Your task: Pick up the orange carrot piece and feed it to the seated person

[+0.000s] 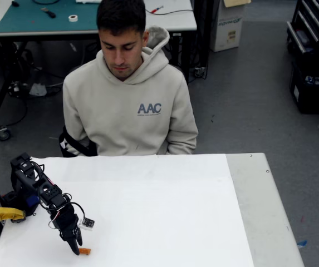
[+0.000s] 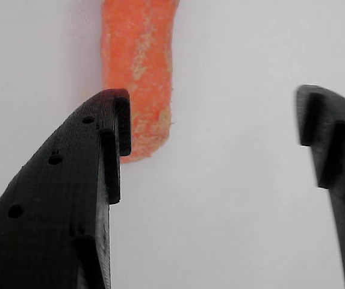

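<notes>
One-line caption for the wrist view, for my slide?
Open black two-finger gripper low over the white table, small orange carrot piece beside its left finger, not yet between the jaws.

- A grey floor (image 1: 248, 83) covers part of the fixed view, evenly lit.
- The desk (image 1: 248, 222) in the lower frame has a white top with a bare grey strip along its right side.
- A white table (image 1: 176, 19) with a teal mat (image 1: 37, 19) stands at upper left.
- A cardboard box (image 1: 229, 25) stands at upper centre-right.
- Dark shelving (image 1: 309, 55) fills the upper right corner.
</notes>
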### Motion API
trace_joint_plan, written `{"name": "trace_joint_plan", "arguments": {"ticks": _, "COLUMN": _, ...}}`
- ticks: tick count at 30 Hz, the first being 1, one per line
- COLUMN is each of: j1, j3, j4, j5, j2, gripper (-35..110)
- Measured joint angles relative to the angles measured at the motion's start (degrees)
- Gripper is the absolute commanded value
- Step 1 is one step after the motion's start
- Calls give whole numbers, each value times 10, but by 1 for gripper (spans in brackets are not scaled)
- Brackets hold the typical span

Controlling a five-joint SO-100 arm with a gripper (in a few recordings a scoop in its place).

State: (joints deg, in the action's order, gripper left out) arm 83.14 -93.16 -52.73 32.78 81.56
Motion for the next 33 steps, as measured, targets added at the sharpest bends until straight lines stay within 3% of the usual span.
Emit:
{"name": "trace_joint_plan", "arguments": {"ticks": 26, "j1": -18, "j3": 16, "j4": 4, "j5": 0, "j2": -85, "gripper": 25}}
{"name": "trace_joint_plan", "arguments": {"ticks": 33, "j1": -17, "j3": 20, "j4": 4, "j5": 0, "j2": -93, "gripper": 12}}
